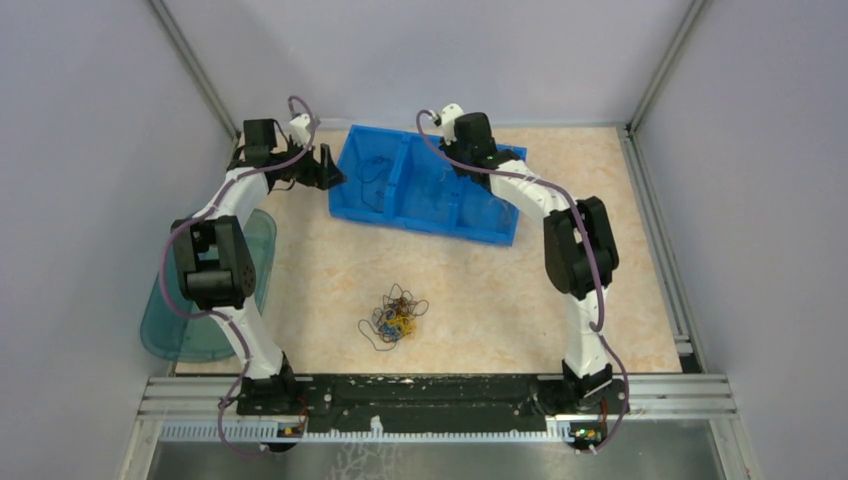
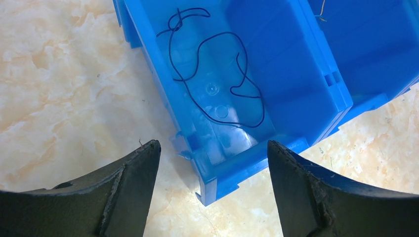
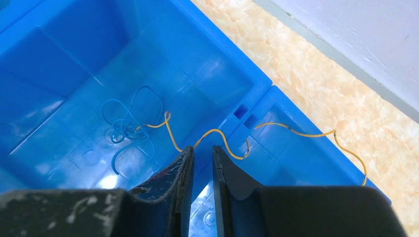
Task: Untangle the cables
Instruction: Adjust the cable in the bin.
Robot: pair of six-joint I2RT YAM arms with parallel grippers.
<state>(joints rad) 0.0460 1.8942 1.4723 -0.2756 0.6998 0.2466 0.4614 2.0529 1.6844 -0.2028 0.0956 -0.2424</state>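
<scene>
A black cable (image 2: 238, 58), a blue cable (image 3: 126, 126) and a yellow cable (image 3: 217, 132) are laid in the bin (image 1: 340, 182); a tangle (image 1: 393, 318) is left on the tabletop (image 1: 480, 290). The left gripper (image 2: 212, 144) is spread; whether the near-closed right gripper (image 3: 202, 148) pinches anything cannot be told.

Yellow cable (image 3: 296, 132) — draped across blue bin (image 3: 197, 64) divider
</scene>
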